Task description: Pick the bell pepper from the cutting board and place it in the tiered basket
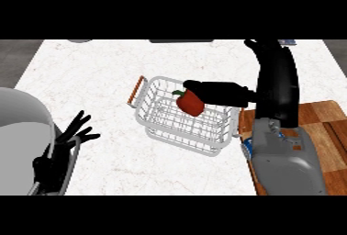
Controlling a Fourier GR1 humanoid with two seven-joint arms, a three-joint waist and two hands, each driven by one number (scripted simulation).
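The fingers [198, 86] of the right hand [220, 92] were curled round the bell pepper [190, 103], which hung from them at the hand's leftward end. The pepper showed red, with a green stem at its upper left, and its long axis ran roughly from upper left to lower right in the head view. The grasp covered only the pepper's upper right side; the rest of its body remained exposed below the fingers.

The pepper was positioned above the upper tier of the tiered basket [152, 120], within the outline of the wire rim and toward its right half. Whether the pepper touched the wire floor could not be determined from this view. It appeared to be raised above the floor. The judged requirement for the next move was a short descent followed by release, with no further sideways travel needed.

The right forearm [281, 156] extended from the lower right, crossing over the cutting board [325, 124], which lay just to the right of the basket on the worktop [102, 69]. No pepper remained on the board.

The right hand was the nearer hand by a wide margin. The left hand [68, 137] rested at the lower left of the view, well apart from the basket, with its fingers straight and spread, holding nothing.
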